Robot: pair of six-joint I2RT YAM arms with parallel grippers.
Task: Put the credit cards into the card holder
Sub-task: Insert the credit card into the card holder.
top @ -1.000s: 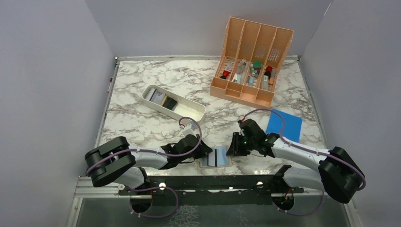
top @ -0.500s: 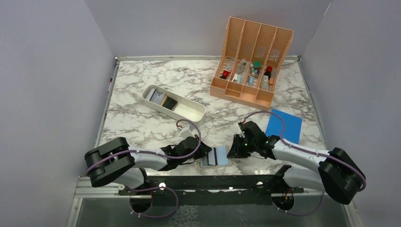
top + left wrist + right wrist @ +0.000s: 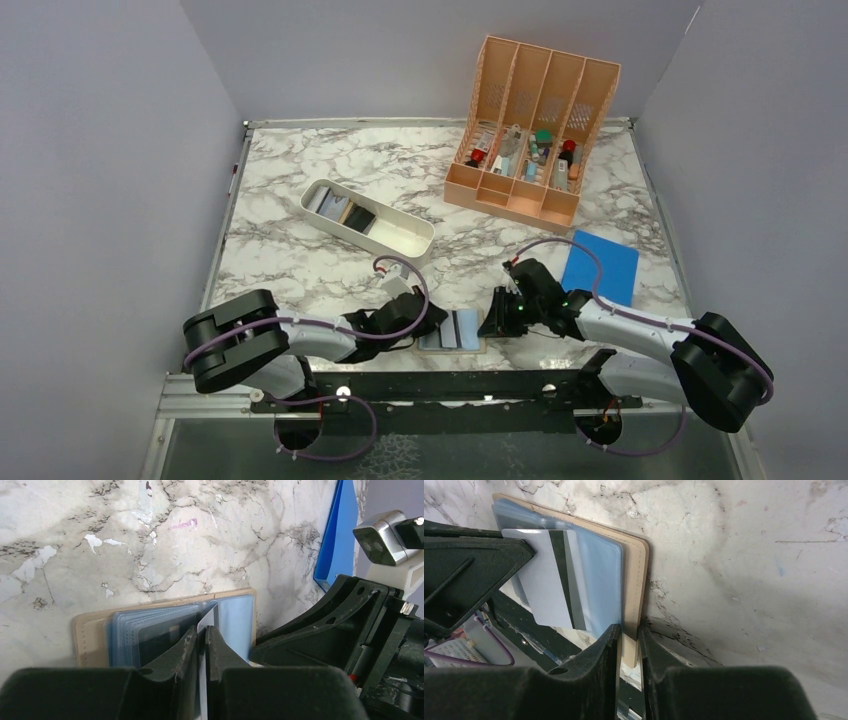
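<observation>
A marble table (image 3: 300,200) is seen from above, with both arms bolted at its near edge. At the far right corner a peach organizer (image 3: 535,120) is stood upright, and small items are kept in the long compartments behind its empty front ones. Towards the left of the middle a long white tray (image 3: 405,234) is laid at a slant. Several flat things (image 3: 358,217), grey, tan and black, are seen in its left end. Near the right edge a flat blue sheet (image 3: 602,262) is laid on the marble.

Both arms are stretched low along the near edge and are turned towards each other. Between them, at the middle of the near edge, the card holder (image 3: 455,332) is laid open on the table. Its tan cover is pressed flat and its blue-grey pockets (image 3: 150,630) are turned upward.

The left gripper (image 3: 201,630) is clamped on a thin pale card (image 3: 544,580) with a dark stripe, which is held on edge between the fingers. The card is held over the open pockets, its far end lying against them. Whether it is already inside a pocket cannot be told.

The right gripper (image 3: 628,630) is closed on the right edge of the tan cover, which is caught between the two fingers just beside the pockets. The two grippers are set close together, on either side of the card holder.
</observation>
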